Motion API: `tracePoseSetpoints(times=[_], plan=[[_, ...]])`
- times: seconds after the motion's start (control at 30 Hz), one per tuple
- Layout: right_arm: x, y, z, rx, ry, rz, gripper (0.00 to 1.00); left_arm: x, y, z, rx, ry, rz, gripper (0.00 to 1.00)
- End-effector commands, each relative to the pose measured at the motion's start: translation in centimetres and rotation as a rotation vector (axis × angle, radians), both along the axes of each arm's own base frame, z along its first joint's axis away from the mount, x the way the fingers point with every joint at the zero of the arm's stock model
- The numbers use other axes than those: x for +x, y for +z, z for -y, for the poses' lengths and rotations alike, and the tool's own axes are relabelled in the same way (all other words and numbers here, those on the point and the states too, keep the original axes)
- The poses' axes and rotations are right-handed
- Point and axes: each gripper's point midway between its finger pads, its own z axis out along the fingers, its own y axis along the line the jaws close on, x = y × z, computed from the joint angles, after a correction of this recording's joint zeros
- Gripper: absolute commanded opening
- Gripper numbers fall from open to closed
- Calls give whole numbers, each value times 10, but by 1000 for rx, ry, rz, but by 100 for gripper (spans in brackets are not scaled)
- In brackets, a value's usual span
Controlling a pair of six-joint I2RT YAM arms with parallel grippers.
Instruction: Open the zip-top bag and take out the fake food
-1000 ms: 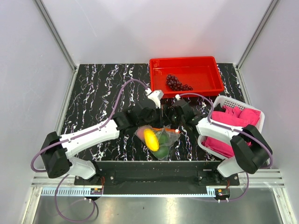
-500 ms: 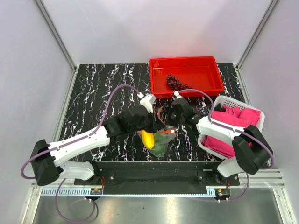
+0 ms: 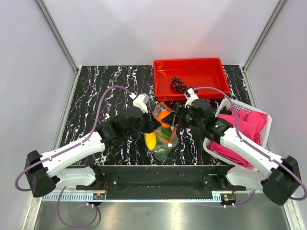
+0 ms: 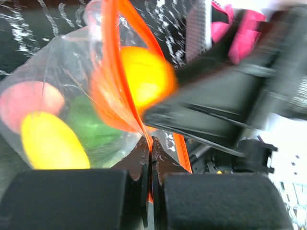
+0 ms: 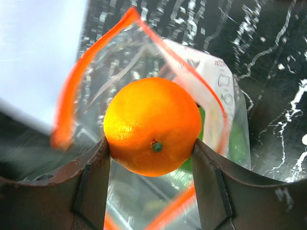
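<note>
Orange plastic ball [image 5: 152, 127] is now clamped by the right gripper [image 5: 151, 143] at the mouth of the clear crinkly zip-top bag [image 3: 163, 146], near the tabletop's middle; a second ago it lay inside. Left gripper [image 4: 151, 167] stays pinched on the orange-red zip strip [image 4: 112, 72]. Yellow oblong piece [image 4: 50, 141] and green piece [image 4: 88, 127] remain bagged. Blur leaves a pinkish piece [image 4: 29, 103] unidentifiable.

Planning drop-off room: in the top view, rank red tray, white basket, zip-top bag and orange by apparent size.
1. red tray and white basket, too alike to split.
2. zip-top bag.
3. orange.
</note>
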Motion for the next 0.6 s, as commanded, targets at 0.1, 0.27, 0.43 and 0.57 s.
tracePoseSetpoints(times=[0.1, 0.27, 0.43, 0.57], plan=[[-18, 80, 16, 47, 25, 156, 0, 14, 26, -20, -20, 49, 81, 0], [14, 107, 49, -94, -148, 301, 0, 7, 20, -18, -26, 15, 58, 0], [67, 141, 75, -204, -308, 409, 0, 1, 21, -15, -33, -27, 56, 0], [119, 146, 98, -266, -397, 406, 0, 3, 32, -12, -24, -59, 85, 0]])
